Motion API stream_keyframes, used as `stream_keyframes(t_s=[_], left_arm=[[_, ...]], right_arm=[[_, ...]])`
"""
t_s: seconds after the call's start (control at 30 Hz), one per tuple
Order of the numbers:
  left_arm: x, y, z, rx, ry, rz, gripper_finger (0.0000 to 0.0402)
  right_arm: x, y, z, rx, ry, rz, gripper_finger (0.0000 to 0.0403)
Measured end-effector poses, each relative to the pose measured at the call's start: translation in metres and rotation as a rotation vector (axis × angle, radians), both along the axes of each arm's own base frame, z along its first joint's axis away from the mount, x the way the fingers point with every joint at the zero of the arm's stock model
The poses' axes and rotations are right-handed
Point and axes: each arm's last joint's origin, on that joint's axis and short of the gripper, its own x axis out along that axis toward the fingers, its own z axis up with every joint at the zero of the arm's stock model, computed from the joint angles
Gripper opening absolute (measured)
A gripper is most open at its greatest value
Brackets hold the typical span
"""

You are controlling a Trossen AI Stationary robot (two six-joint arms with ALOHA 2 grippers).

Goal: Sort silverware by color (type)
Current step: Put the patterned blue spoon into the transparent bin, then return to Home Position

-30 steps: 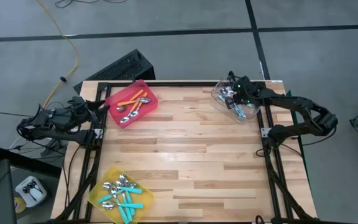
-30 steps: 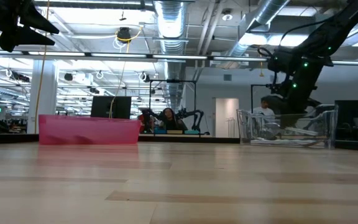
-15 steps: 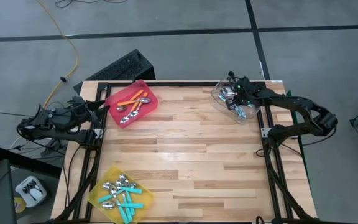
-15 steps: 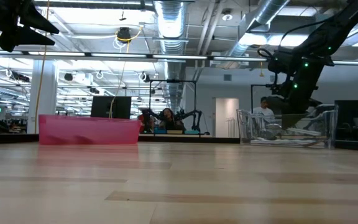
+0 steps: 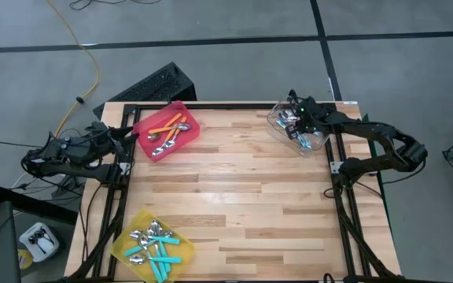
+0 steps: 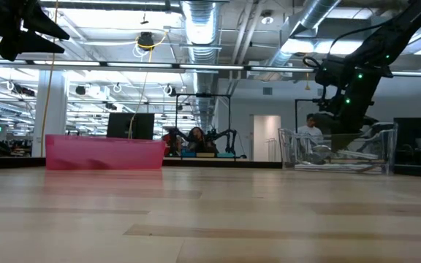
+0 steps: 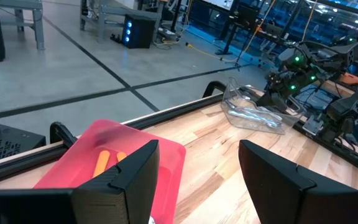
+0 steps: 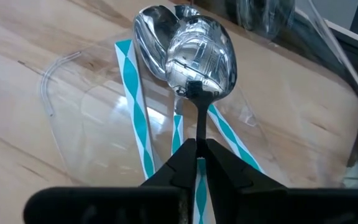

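Note:
My right gripper reaches down into the clear bin at the table's far right and is shut on a spoon with a shiny bowl. Under it lie more spoons with teal-and-white striped handles. The red bin at the far left holds spoons with orange handles. The yellow bin at the near left holds several teal-handled spoons. My left gripper waits open above the table's left side, just short of the red bin. My right gripper pinches the spoon's slim neck, just behind the bowl, between its two fingertips. The fingers slant down into the clear bin and lie along the handle. The spoon's bowl points away from the fingers, over another spoon's bowl inside the bin.
Bare wooden tabletop spreads between the three bins. A black frame rail runs along the table's right side and another along its left. In the low view the clear bin and the red bin stand at the far edge.

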Motion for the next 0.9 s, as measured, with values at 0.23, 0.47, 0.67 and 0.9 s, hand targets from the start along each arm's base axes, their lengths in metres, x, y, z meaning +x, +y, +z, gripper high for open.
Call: stream_keyframes(t_s=[0.23,0.47,0.67,0.9], left_arm=[[0.0,0.0,0.0,0.0,0.0,0.0,0.0205],[0.0,0.0,0.0,0.0,0.0,0.0,0.0205],[0.0,0.0,0.0,0.0,0.0,0.0,0.0205],[0.0,0.0,0.0,0.0,0.0,0.0,0.0205]], right_arm=[[0.0005,-0.0005,0.0004,-0.007,-0.003,0.004,0.0113],[0.0005,-0.0005,0.0003,-0.007,-0.002,0.006,0.0157],[0.0007,-0.0007,0.0006,-0.011,-0.002,0.009,0.016],[0.0013,-0.0014,0.0012,-0.02,-0.008,0.012,0.0155]])
